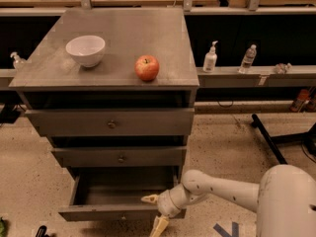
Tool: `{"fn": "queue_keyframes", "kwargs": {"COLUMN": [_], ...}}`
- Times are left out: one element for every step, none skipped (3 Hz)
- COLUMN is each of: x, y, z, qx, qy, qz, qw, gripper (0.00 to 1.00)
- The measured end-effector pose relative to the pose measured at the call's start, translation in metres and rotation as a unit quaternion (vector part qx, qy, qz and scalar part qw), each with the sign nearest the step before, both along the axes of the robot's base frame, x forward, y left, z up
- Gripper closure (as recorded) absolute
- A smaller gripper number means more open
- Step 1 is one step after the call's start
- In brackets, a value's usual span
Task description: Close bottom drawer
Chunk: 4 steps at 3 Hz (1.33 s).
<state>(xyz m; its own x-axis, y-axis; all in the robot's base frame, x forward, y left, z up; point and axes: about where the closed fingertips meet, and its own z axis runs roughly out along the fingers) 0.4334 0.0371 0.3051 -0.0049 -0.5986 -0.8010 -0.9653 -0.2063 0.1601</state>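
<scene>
Bottom drawer (106,213), lower centre of the frame: pulled well out of the grey cabinet (34,90). We look down into the box and see only its bare grey floor. The middle drawer (118,157) and top drawer (111,122) above it are pulled out less far.

White bowl (85,50) on the worktop (138,33), left of centre. From this angle its white inner wall and outer side show. A red apple (147,67) stands to its right near the front edge, apart from the bowl.

Gripper (154,212) at the right end of the bottom drawer's front panel. Its pale fingers (149,199) are spread wide. One points left over the inside of the drawer, and the other points down in front of the panel, so the two straddle its top edge. We cannot tell whether either one touches the panel. Nothing is held between them.

The white arm (217,186) reaches in low from the lower right, running leftward from the robot's rounded body (286,201), with the wrist bent down toward the drawer.

On the ledge at right, a pump bottle (211,57) and a clear bottle (248,59) stand side by side.
</scene>
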Motion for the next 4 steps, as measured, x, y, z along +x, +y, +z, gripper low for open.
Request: {"fn": "queue_keyframes", "kwargs": {"x": [-0.004,-0.007,-0.009,-0.014], "y": [-0.002,-0.001,0.001,0.012], "z": [-0.019,-0.023,-0.026,-0.057], "qx": [0.037,0.046,0.050,0.098], "qy": [-0.053,-0.065,-0.061,-0.004], "qz": [-0.007,-0.004,-0.006,-0.065], "qw": [0.9979,0.9968,0.9969,0.9930], "gripper": [0.38,0.69,0.98,1.00]}}
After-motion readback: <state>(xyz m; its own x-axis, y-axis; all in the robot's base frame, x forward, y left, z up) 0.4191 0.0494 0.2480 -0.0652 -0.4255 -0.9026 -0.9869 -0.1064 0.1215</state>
